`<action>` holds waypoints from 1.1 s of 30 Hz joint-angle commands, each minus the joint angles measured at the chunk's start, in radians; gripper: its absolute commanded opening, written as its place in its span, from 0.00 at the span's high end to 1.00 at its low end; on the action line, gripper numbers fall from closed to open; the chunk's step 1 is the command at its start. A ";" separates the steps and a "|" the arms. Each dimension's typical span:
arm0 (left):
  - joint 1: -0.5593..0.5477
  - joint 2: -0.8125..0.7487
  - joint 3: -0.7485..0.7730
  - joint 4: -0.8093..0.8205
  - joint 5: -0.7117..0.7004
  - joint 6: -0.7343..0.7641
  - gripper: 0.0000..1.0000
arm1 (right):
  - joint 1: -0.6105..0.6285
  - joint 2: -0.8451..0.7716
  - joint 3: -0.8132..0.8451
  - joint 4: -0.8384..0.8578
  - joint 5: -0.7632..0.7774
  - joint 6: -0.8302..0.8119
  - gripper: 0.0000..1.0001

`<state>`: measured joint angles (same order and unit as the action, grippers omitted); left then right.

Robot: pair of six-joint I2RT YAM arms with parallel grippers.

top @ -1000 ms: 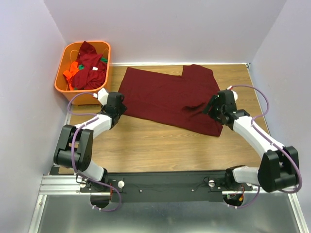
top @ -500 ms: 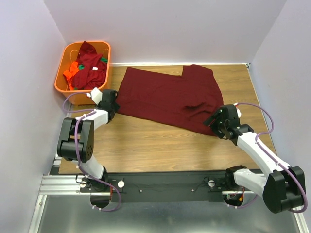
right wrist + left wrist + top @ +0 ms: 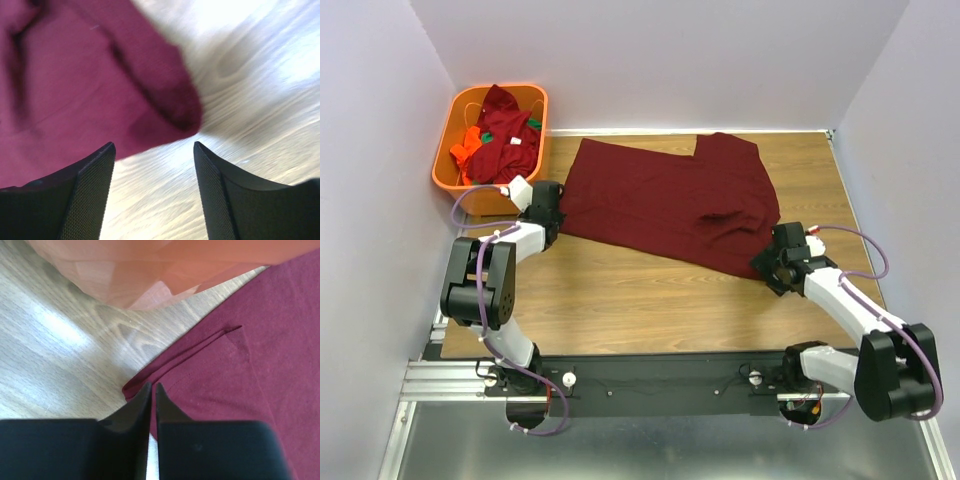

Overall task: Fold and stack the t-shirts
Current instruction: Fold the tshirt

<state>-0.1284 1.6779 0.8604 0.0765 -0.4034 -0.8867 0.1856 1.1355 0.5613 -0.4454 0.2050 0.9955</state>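
A dark maroon t-shirt lies spread flat across the far half of the wooden table. My left gripper is low at the shirt's left corner, and its jaws are pressed together with the hem of the t-shirt under the tips. My right gripper hovers at the shirt's near right corner, open. In the right wrist view the gripper has bare wood between its fingers and the folded corner of the t-shirt just ahead. More t-shirts, maroon, orange and green, are heaped in the basket.
The orange plastic basket stands at the far left corner, close behind my left gripper; its wall fills the top of the left wrist view. Lavender walls enclose the table on three sides. Bare wood runs between the shirt and the arm bases.
The left gripper's jaws have closed at the shirt's left corner. The right gripper has pulled back off the cloth toward the near right, down to the shirt's corner.
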 commanded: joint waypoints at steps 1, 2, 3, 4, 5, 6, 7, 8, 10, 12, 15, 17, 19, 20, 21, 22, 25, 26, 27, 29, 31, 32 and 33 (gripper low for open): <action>0.007 0.045 0.009 0.008 0.018 0.032 0.96 | -0.025 0.065 -0.001 -0.019 0.097 0.015 0.32; 0.007 0.043 0.009 0.009 0.021 0.034 0.99 | -0.026 0.081 0.008 -0.018 0.115 0.015 0.33; 0.007 0.042 0.006 0.012 0.028 0.035 1.00 | -0.032 0.113 0.014 -0.016 0.120 0.015 0.40; 0.007 0.039 0.003 0.016 0.031 0.037 1.00 | -0.034 0.128 0.015 -0.013 0.120 0.012 0.47; 0.006 0.034 0.000 0.020 0.034 0.040 1.00 | -0.034 0.139 0.020 -0.003 0.119 0.003 0.54; 0.006 0.029 -0.004 0.020 0.035 0.040 1.00 | -0.038 0.165 0.032 -0.001 0.123 -0.003 0.68; 0.004 0.026 -0.009 0.020 0.037 0.040 1.00 | -0.040 0.174 0.044 -0.001 0.131 -0.011 0.74; 0.003 0.016 -0.018 0.022 0.037 0.042 1.00 | -0.046 0.181 0.055 -0.001 0.137 -0.030 0.80; -0.005 0.000 -0.034 0.022 0.035 0.040 1.00 | -0.084 0.179 0.095 -0.004 0.113 -0.082 0.94; -0.011 -0.033 -0.064 0.022 0.031 0.037 1.00 | -0.144 0.167 0.133 -0.007 0.088 -0.122 0.96; -0.031 -0.084 -0.112 0.020 0.021 0.025 1.00 | -0.220 0.149 0.170 -0.036 0.022 -0.185 0.96; -0.034 -0.112 -0.139 0.016 0.021 0.012 1.00 | -0.276 0.141 0.204 -0.070 -0.022 -0.222 0.96; -0.043 -0.153 -0.182 0.008 0.032 -0.003 1.00 | -0.300 0.133 0.221 -0.094 -0.042 -0.238 0.96; -0.050 -0.187 -0.214 0.003 0.034 -0.017 1.00 | -0.307 0.118 0.223 -0.117 -0.053 -0.244 0.96; -0.059 -0.205 -0.231 0.002 0.035 -0.023 1.00 | -0.316 0.110 0.221 -0.124 -0.061 -0.247 0.96; -0.063 -0.224 -0.250 0.002 0.038 -0.031 1.00 | -0.317 0.101 0.221 -0.134 -0.068 -0.250 0.96; -0.094 -0.297 -0.305 0.002 0.049 -0.041 1.00 | -0.322 0.073 0.215 -0.180 -0.094 -0.250 0.96; -0.102 -0.329 -0.317 0.008 0.063 -0.037 1.00 | -0.322 0.066 0.201 -0.185 -0.108 -0.251 0.96; -0.111 -0.345 -0.320 0.012 0.063 -0.034 1.00 | -0.322 0.066 0.195 -0.187 -0.118 -0.251 0.96; -0.134 -0.372 -0.319 0.014 0.077 -0.017 0.77 | -0.322 0.061 0.186 -0.194 -0.122 -0.250 0.96; -0.158 -0.383 -0.311 0.006 0.068 -0.015 0.54 | -0.324 0.063 0.174 -0.199 -0.121 -0.250 0.96; -0.165 -0.388 -0.308 0.000 0.060 -0.017 0.50 | -0.324 0.061 0.172 -0.199 -0.121 -0.251 0.96; -0.169 -0.385 -0.305 -0.001 0.054 -0.018 0.49 | -0.324 0.063 0.170 -0.200 -0.122 -0.251 0.96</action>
<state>-0.2729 1.3136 0.5434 0.0757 -0.3412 -0.9066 -0.1287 1.2079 0.7532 -0.5907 0.1127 0.7586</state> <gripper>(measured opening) 0.478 0.052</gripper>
